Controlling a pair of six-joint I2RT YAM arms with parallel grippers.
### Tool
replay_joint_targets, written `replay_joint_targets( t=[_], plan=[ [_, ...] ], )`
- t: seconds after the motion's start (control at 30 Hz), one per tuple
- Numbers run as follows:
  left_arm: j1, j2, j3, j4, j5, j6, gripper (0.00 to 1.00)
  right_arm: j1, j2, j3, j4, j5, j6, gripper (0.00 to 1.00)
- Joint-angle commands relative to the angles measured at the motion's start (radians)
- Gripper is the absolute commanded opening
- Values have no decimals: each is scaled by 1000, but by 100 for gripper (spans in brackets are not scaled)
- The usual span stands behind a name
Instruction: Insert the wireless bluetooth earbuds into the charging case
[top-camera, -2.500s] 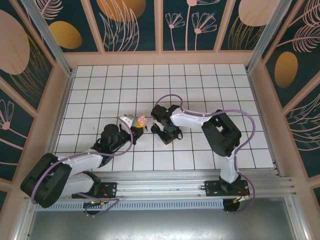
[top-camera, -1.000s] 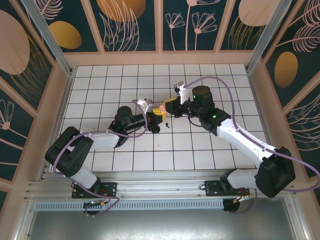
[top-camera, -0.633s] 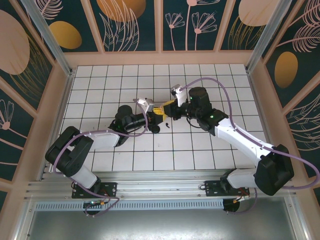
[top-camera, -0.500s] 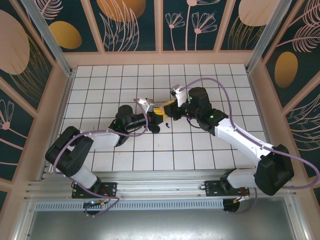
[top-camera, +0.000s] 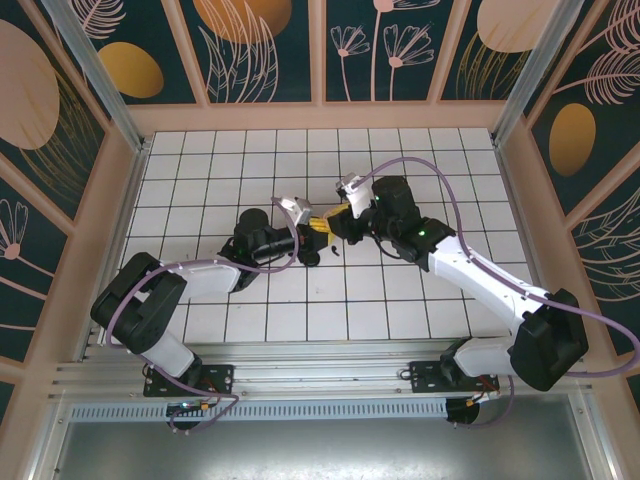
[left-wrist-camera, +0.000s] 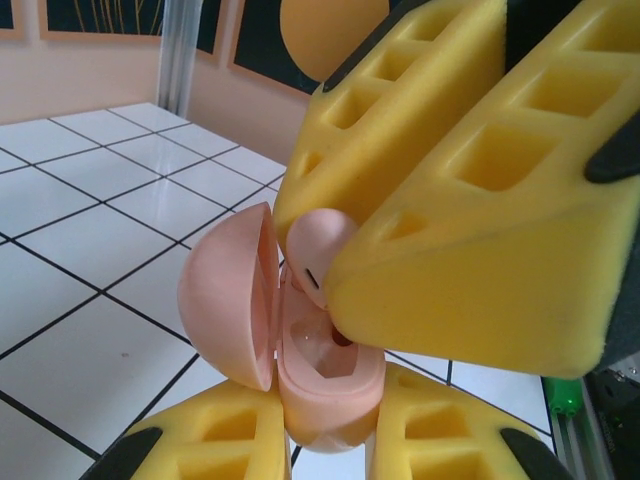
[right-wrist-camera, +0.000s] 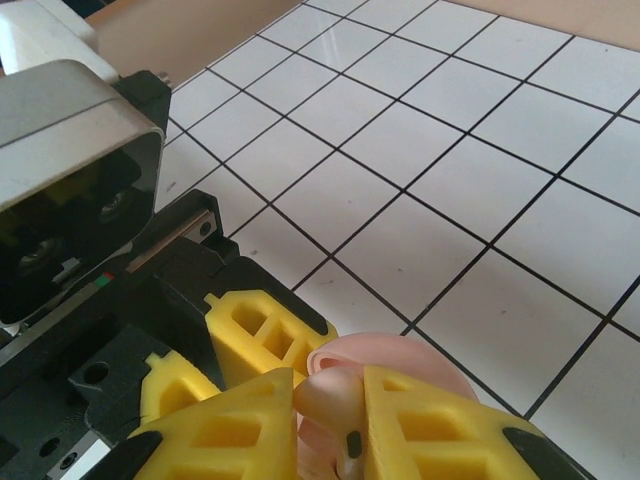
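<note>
We note: charging case (left-wrist-camera: 320, 385) between the left tool's (left-wrist-camera: 325, 445) fingers (left-wrist-camera: 215, 450), lid (left-wrist-camera: 230, 310) open to that tool's left. Right tool (right-wrist-camera: 328, 425) pinches an earbud (left-wrist-camera: 312, 245) directly above the case's well (left-wrist-camera: 322, 358). A small object (top-camera: 312, 258) lies on the counter (top-camera: 400, 300) just beside both tool tips.

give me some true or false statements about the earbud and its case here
1. The left gripper grips a pink case with its lid open. True.
2. The right gripper is empty. False: it is shut on an earbud.
3. That earbud is black. False: it is pale pink.
4. The earbud is right at the mouth of the open case. True.
5. The case lies loose on the tiles. False: the left gripper clamps it.
</note>
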Motion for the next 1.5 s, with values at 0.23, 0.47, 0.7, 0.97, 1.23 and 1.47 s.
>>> replay_joint_targets(
  t=[0.23, 0.47, 0.7, 0.97, 1.23, 1.47],
  plan=[
    [-2, -25, 46, -24, 10, 62, 11, 5, -1, 37, -63, -24, -22, 27],
    [-2, -26, 58, -49, 11, 80, 11, -1, -11, 55, -74, -48, -11, 33],
    [-2, -35, 67, -136, 22, 185, 11, -51, -55, 93, -73, -160, 38, 40],
    [-2, -78, 63, -253, 51, 372, 12, -198, -40, 145, -129, -438, 104, 51],
    [-3, -92, 76, -289, 87, 424, 12, -233, 88, 205, -267, -560, 54, 55],
    [-3, -104, 77, -288, 86, 428, 12, -234, 158, 224, -303, -584, 23, 56]
  ],
)
